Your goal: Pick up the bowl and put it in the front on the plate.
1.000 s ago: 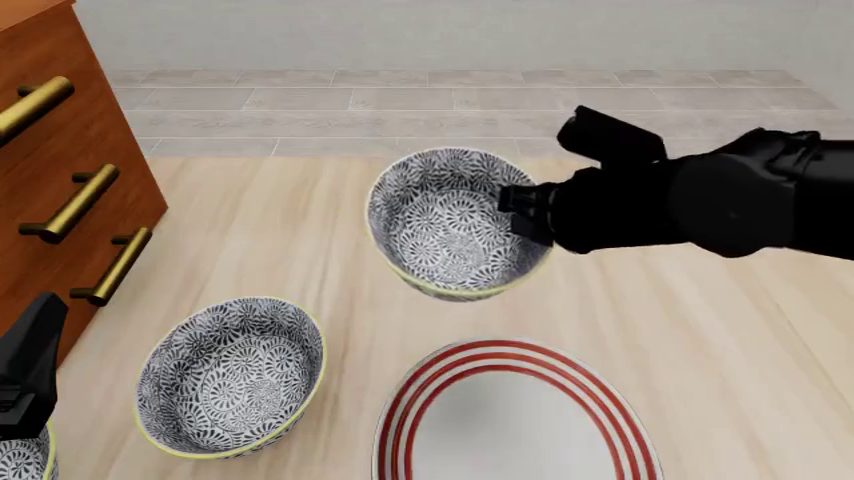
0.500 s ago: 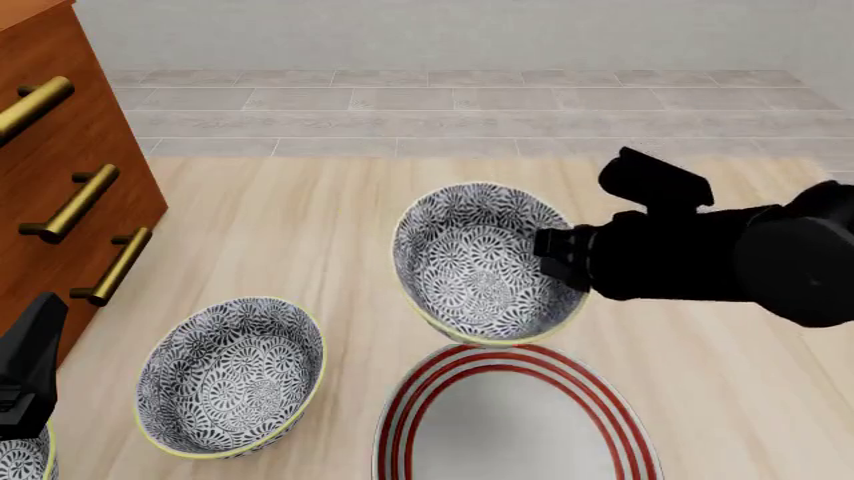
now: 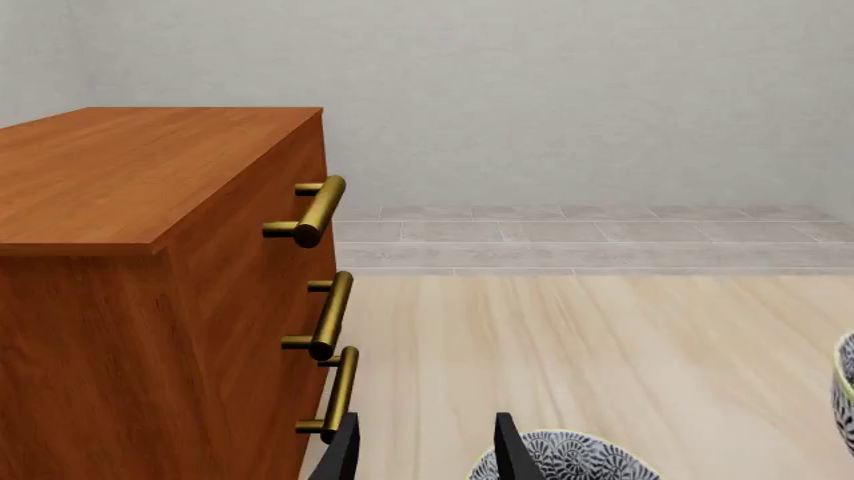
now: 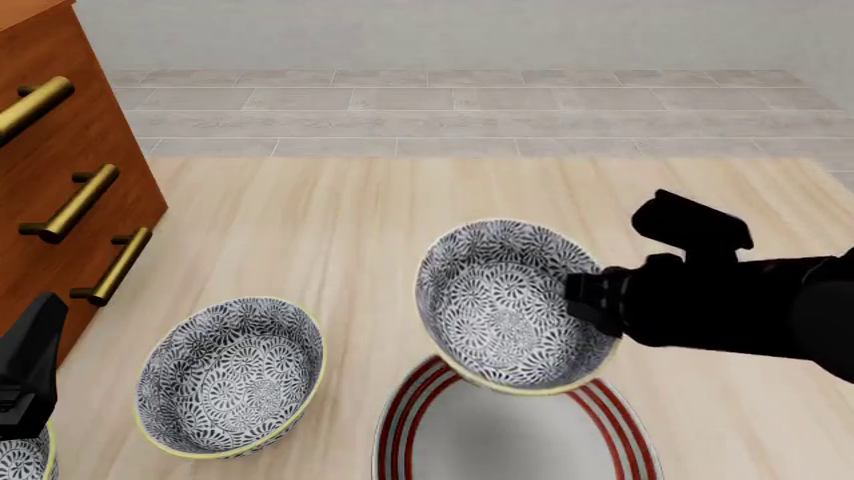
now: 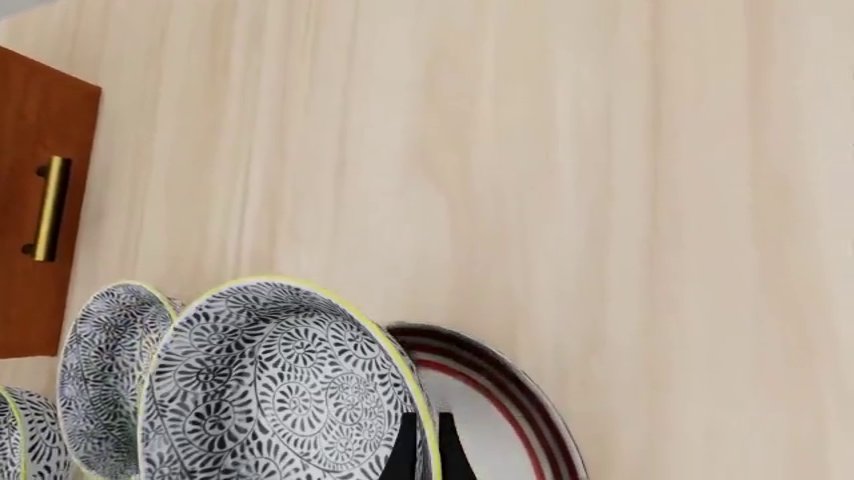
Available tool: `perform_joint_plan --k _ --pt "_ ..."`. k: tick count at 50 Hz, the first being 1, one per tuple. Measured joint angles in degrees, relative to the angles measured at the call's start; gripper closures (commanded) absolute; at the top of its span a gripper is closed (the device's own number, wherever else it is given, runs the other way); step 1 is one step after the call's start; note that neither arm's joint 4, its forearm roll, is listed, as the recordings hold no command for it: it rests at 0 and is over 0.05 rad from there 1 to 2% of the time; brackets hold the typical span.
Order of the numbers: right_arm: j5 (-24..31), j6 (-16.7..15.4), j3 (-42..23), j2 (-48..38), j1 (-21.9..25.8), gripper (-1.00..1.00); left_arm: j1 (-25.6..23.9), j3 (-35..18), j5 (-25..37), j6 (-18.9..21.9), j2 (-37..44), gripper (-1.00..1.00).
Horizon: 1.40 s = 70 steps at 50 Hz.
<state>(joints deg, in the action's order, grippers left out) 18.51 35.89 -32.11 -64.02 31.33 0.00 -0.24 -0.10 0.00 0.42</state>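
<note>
The bowl [image 4: 501, 300], grey-and-white flowered with a pale yellow rim, hangs tilted above the far part of the plate [image 4: 407, 415]. My right gripper [image 4: 590, 298] is shut on its right rim. In the right wrist view the gripper [image 5: 424, 452] pinches the rim of the bowl [image 5: 267, 390], with the red-ringed plate [image 5: 501, 400] beneath it. My left gripper [image 4: 38, 335] stays at the front left; the left wrist view shows this gripper [image 3: 427, 455] open with nothing between its fingers.
A second identical bowl [image 4: 234, 375] stands on the table left of the plate, and a third bowl [image 4: 20, 460] peeks in at the front left corner. A wooden dresser [image 4: 67, 170] with brass handles lines the left side.
My right gripper has carried the bowl nearer to the front and lower, from the middle of the table to over the plate's far edge. The left arm has not moved.
</note>
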Motion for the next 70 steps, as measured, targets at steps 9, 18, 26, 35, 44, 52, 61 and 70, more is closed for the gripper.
perform_joint_plan --k 9,18,26,35,44,52,61,70 --pt "0.9 0.1 1.4 1.7 0.7 1.0 0.0 0.0 0.0 0.0 0.0 -1.0" --pt "1.2 0.5 2.9 2.5 1.8 1.0 0.0 0.0 0.0 0.0 0.0 -1.0" --pt "0.8 1.1 4.3 2.4 3.2 1.0 0.0 0.0 0.0 0.0 0.0 -1.0" --pt "0.3 1.5 5.6 2.1 4.6 1.0 0.0 0.0 0.0 0.0 0.0 -1.0" --pt "0.0 1.2 6.3 1.4 5.4 1.0 0.0 0.0 0.0 0.0 0.0 -1.0" --pt "-0.9 1.1 7.2 0.1 6.1 1.0 0.0 0.0 0.0 0.0 0.0 -1.0" --pt "-1.7 0.9 8.1 -1.1 6.5 1.0 0.0 0.0 0.0 0.0 0.0 -1.0" --pt "-2.5 0.7 8.8 -2.5 6.9 1.0 0.0 0.0 0.0 0.0 0.0 -1.0"
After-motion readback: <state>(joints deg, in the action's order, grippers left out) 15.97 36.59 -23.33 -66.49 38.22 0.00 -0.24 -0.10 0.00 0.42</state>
